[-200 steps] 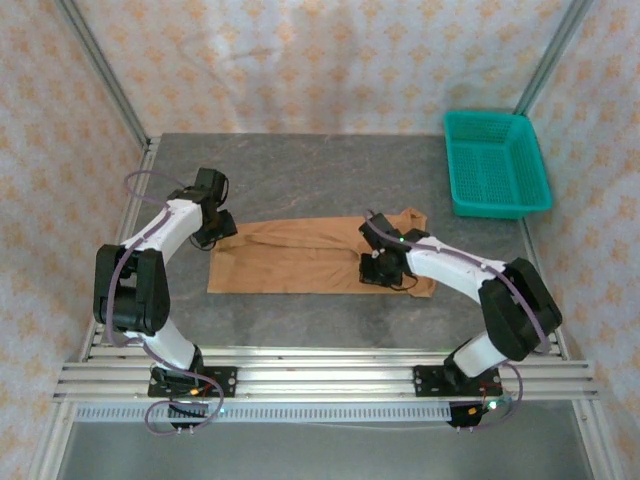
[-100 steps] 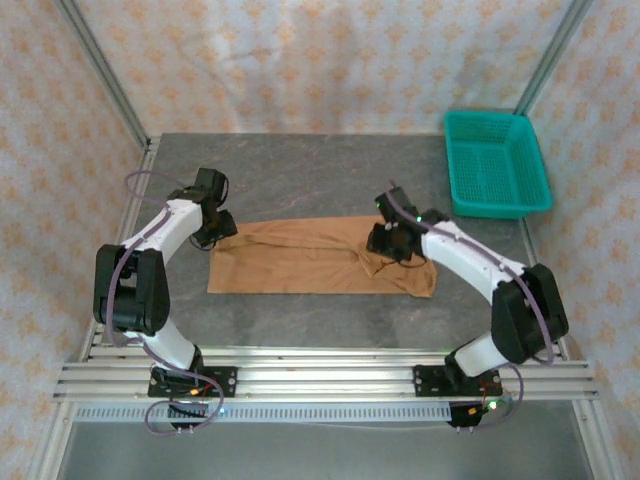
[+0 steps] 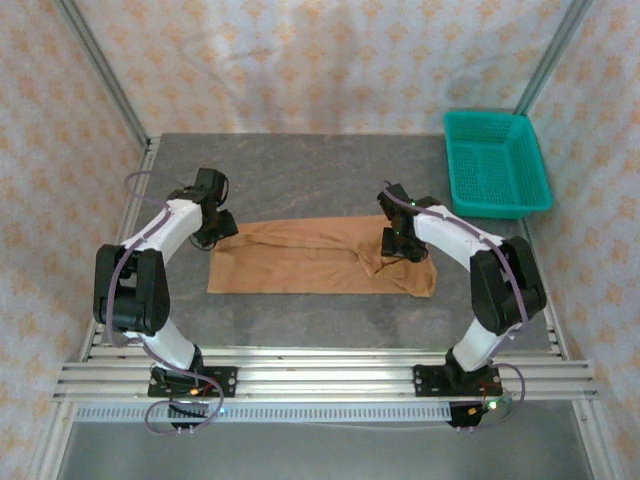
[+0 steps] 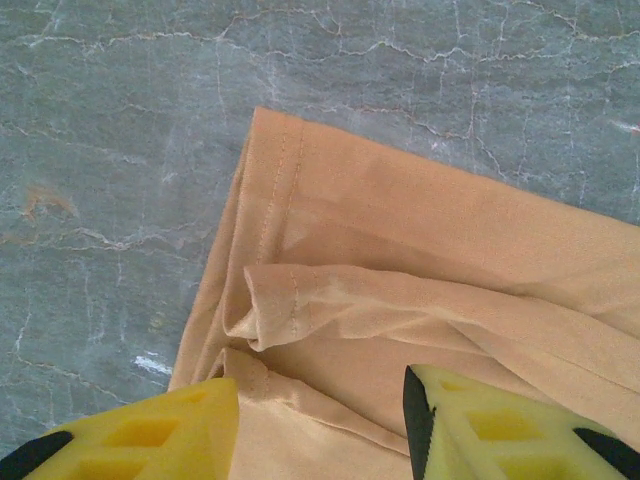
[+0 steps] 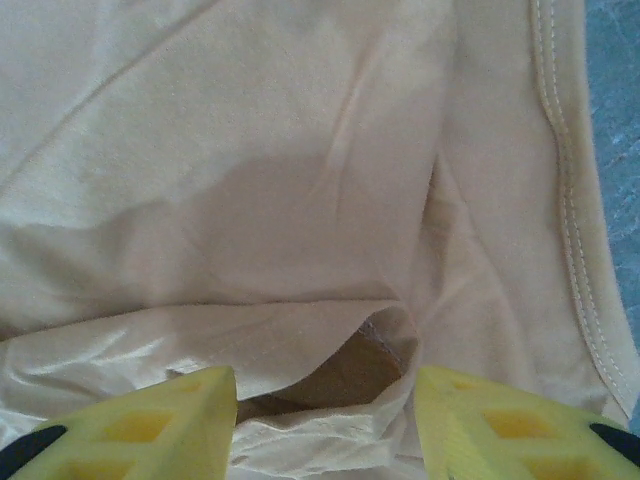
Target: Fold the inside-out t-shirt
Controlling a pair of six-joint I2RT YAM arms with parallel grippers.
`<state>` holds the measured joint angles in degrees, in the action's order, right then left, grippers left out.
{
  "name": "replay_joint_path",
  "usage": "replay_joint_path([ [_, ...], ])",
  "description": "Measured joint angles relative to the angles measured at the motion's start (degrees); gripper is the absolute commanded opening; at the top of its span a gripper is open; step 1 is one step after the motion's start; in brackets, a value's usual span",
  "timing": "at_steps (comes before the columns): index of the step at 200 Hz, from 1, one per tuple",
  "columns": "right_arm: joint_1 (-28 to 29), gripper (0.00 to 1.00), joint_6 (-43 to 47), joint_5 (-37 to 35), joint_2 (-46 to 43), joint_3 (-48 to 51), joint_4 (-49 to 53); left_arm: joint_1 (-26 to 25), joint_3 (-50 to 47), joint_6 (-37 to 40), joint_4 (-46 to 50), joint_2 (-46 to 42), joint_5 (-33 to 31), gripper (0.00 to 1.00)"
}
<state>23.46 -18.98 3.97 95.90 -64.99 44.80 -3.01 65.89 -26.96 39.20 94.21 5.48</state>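
Top external: I see the inside-out t-shirt (image 3: 300,265) lying as a long flat strip mid-tabletop. My left gripper (image 3: 222,230) is at its far left corner, and my right gripper (image 3: 398,247) is over its right end. Wrist views: both sets of fingers are spread, holding nothing. Green basket (image 3: 497,165) is at the far right corner.

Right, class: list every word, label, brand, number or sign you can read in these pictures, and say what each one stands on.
None: no text can be read anywhere.
The t-shirt shows plain cloth and stitched hems. The green basket and the table carry no writing.
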Motion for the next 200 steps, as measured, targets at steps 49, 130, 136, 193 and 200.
replay_joint_path([
  [49, 0.00, 0.38, 0.72, 0.09, 1.57, 1.62, -0.22, 0.00, 0.00, 0.02, 0.00, 0.00, 0.04, 0.48],
  [130, 0.17, 0.03, 0.83, 1.70, -5.92, 8.87, -2.16, 0.00, 0.00, 0.00, -0.04, 0.00, 0.04, 0.48],
  [136, 0.35, 0.03, 0.81, 2.01, -7.93, 10.56, -2.84, 0.00, 0.00, 0.00, -0.07, 0.00, 0.07, 0.48],
  [193, 6.03, 0.33, -3.02, 4.26, -20.59, 27.45, -11.50, 0.00, 0.00, 0.00, -0.42, 0.00, 0.07, 0.48],
  [200, 6.14, 0.35, -3.41, 4.37, -21.42, 28.50, -11.98, 0.00, 0.00, 0.02, -0.42, 0.00, 0.07, 0.48],
])
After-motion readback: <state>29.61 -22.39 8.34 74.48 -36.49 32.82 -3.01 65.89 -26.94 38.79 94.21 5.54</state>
